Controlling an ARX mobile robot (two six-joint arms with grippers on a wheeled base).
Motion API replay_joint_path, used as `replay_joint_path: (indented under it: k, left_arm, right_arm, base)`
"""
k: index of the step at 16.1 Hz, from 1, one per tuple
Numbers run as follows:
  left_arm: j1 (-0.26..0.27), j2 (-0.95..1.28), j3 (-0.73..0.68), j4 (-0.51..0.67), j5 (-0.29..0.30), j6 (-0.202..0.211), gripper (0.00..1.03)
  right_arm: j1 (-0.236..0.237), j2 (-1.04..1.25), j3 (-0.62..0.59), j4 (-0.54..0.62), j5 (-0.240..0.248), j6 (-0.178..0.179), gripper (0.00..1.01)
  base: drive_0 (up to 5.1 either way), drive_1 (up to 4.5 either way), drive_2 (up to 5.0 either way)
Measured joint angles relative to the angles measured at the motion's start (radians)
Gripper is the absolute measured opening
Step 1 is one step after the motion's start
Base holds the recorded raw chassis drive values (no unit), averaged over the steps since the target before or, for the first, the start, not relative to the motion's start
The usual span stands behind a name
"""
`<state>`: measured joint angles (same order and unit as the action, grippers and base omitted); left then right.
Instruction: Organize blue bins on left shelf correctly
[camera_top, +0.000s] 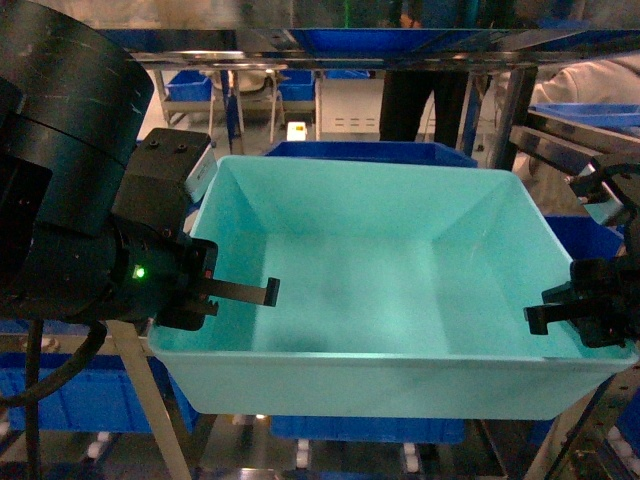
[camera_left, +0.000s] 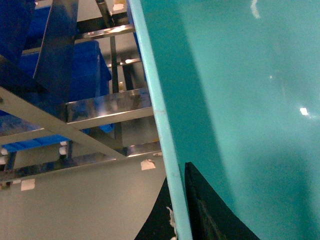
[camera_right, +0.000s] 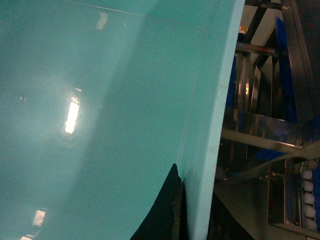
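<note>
Gripping the turquoise bin (camera_top: 380, 290) from both short sides, I hold it level in front of my head camera, above the dark blue bins (camera_top: 70, 395) that sit on the lower rack level.

Left side: my left gripper (camera_top: 215, 290) straddles the bin's left wall. One black finger (camera_top: 245, 290) reaches over the rim and lies against the inner face; the outer finger is hidden behind the wall in the head view. In the left wrist view the bin's rim (camera_left: 160, 115) runs between two dark finger surfaces (camera_left: 210, 210), so the fingers are pinched on the wall. Steel rails of the left shelf (camera_left: 100, 107) and a row of white rollers (camera_left: 62, 146) show beyond the rim.

Centre: the bin's interior holds nothing. Another dark blue bin (camera_top: 360, 150) stands just behind its far rim.

Right side: my right gripper (camera_top: 575, 310) meets the bin's right wall near the front corner. In the right wrist view a black finger (camera_right: 162, 210) presses against the inner face beside the rim (camera_right: 220, 110), pinching the wall. Steel posts (camera_right: 260, 125) and white rollers (camera_right: 307, 195) lie beyond.
</note>
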<state>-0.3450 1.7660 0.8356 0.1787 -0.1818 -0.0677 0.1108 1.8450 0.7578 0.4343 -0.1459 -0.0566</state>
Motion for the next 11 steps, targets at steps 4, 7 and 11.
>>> replay_joint_path:
  k: [4,7,11]
  left_arm:
    - [0.002,-0.001,0.000,0.001,-0.002,0.005,0.02]
    - [0.002,-0.002,0.000,0.001,-0.002,0.005,0.02]
    - [0.002,-0.003,0.000,0.001,-0.002,0.006,0.02]
  right_arm:
    - [0.000,-0.001,0.004,0.000,0.000,-0.005,0.02]
    - [0.000,-0.001,0.004,-0.001,0.000,-0.007,0.02]
    - [0.000,-0.002,0.004,-0.001,0.000,-0.007,0.02]
  base:
    - [0.0,0.00,0.0]
    - [0.0,0.00,0.0]
    - [0.0,3.16,-3.2]
